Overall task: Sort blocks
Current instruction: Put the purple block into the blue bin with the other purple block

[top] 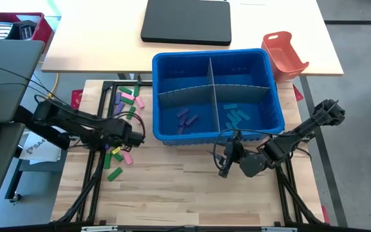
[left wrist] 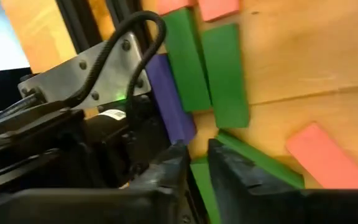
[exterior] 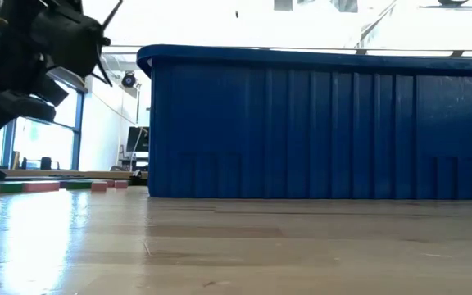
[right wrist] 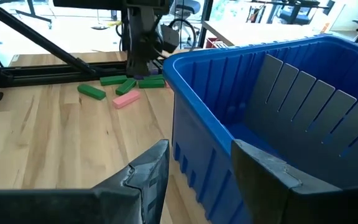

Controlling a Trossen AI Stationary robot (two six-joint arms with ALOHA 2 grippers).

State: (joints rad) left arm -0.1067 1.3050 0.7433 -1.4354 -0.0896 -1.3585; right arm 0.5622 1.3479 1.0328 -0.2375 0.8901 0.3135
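Green, pink and purple blocks [top: 126, 103] lie scattered flat on the wooden table left of the blue bin [top: 272, 96]. Inside the bin, purple blocks [top: 185, 118] lie in one compartment and blue ones [top: 236, 116] in another. My left gripper [top: 134, 137] points down into the near end of the scatter and is nearly closed above a green block [left wrist: 260, 158]; it also shows in the right wrist view [right wrist: 138, 62]. My right gripper [top: 226, 166] hovers open in front of the bin's near wall, nothing between its fingers [right wrist: 148, 174]. My left gripper holds nothing between its two fingers, which are above the green block; a strip of it [left wrist: 199, 180] shows in the narrow gap. The fingers come steeply from above. The block lies on the table, one end sticking out past a finger beside a pink block [left wrist: 322, 155].
A grey slotted divider [top: 212, 90] splits the bin. An orange-red tray [top: 285, 51] and a black flat case [top: 185, 22] sit on the far table. Black frame rails [top: 102, 129] run beside the blocks. Bare wood stretches along the near side [top: 172, 193].
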